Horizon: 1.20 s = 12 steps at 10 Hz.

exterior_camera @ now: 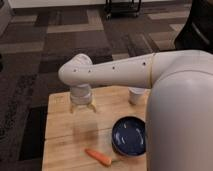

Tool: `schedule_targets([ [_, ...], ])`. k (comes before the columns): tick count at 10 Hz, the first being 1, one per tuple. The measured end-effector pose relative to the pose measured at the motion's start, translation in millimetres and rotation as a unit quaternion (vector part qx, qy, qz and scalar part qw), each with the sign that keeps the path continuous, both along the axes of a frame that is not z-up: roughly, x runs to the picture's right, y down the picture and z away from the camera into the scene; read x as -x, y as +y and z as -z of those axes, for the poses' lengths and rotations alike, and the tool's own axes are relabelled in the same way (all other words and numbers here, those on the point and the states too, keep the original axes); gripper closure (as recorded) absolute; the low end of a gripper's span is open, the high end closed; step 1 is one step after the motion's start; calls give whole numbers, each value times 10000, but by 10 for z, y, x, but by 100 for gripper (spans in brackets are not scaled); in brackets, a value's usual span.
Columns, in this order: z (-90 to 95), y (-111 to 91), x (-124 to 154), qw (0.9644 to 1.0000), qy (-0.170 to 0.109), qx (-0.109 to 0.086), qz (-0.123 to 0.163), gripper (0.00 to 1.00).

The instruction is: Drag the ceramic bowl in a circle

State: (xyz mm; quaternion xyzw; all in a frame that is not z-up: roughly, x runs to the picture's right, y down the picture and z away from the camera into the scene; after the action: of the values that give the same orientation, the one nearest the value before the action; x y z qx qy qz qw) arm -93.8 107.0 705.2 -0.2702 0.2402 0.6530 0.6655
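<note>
The ceramic bowl (129, 136) is round, shallow and glossy dark navy-blue. It sits on the wooden table (60, 145) at the right, partly cut off by my white arm (150, 70). My gripper (83, 106) hangs below the arm's wrist over the table's left-middle, well to the left of the bowl and apart from it. It holds nothing that I can see.
An orange carrot (98, 157) lies near the table's front edge, left of the bowl. A small white cup (136, 95) stands at the back, mostly behind my arm. Patterned carpet surrounds the table. A dark cart (122, 7) stands far back.
</note>
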Motion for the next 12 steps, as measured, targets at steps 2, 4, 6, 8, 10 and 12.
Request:
schedule_targets([
  [2,-37,95,-224,9993,154,140,-307,35],
  [4,-71,231,-583,9969,435,296,-593,35],
  [6,-48,434,-1130,9905,968,489,-841,35],
  [8,50,582,-1633,9804,1561,625,-1026,35],
  [10,151,659,-1853,9734,1883,695,-1104,35],
  [12,185,704,-1787,9738,1890,758,-1012,35],
])
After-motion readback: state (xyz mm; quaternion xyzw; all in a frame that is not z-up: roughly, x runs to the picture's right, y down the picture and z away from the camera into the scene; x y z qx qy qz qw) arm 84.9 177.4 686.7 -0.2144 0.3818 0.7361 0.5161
